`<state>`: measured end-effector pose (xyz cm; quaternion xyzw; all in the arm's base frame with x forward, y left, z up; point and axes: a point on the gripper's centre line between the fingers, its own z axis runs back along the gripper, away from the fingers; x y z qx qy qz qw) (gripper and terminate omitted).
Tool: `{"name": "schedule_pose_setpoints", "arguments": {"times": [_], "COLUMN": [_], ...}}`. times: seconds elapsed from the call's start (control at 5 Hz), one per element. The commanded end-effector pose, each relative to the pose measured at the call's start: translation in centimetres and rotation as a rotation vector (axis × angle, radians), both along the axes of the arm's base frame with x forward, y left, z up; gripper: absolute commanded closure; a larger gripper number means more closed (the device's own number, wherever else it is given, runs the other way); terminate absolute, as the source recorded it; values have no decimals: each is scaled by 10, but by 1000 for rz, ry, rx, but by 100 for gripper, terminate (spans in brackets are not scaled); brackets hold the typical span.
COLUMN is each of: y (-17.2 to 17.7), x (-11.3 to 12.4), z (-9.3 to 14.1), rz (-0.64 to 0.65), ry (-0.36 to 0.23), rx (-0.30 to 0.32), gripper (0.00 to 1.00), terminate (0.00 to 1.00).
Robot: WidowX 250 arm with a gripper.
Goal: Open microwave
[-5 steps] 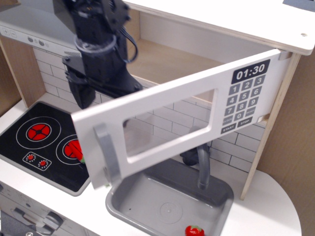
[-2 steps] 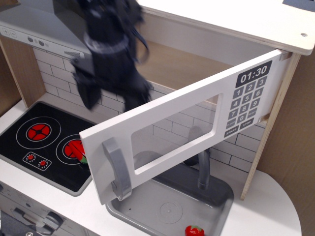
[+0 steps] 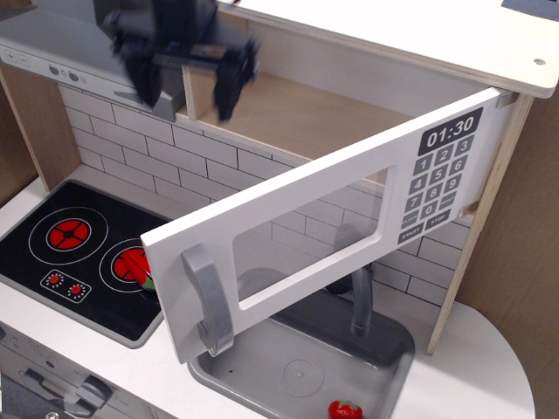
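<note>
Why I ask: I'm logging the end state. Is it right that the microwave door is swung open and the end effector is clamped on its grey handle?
Not quite. The microwave door is swung open, but the end effector is not on the grey handle; it is up by the top shelf, well apart from it, fingers spread with nothing between them. The observation.image view shows this.

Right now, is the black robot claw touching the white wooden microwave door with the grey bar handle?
Apart. The only view shows the black gripper raised near the shelf top, with brick wall visible between it and the white microwave door swung open below.
</note>
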<state>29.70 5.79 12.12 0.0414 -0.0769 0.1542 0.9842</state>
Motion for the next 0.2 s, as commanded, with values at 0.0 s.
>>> {"name": "schedule_pose_setpoints", "arguments": {"times": [0.0], "y": [-3], "x": [-8], "z": [42], "rz": [-9], "ry": [-46], "rx": [-10], "gripper": [0], "terminate": [100]}}
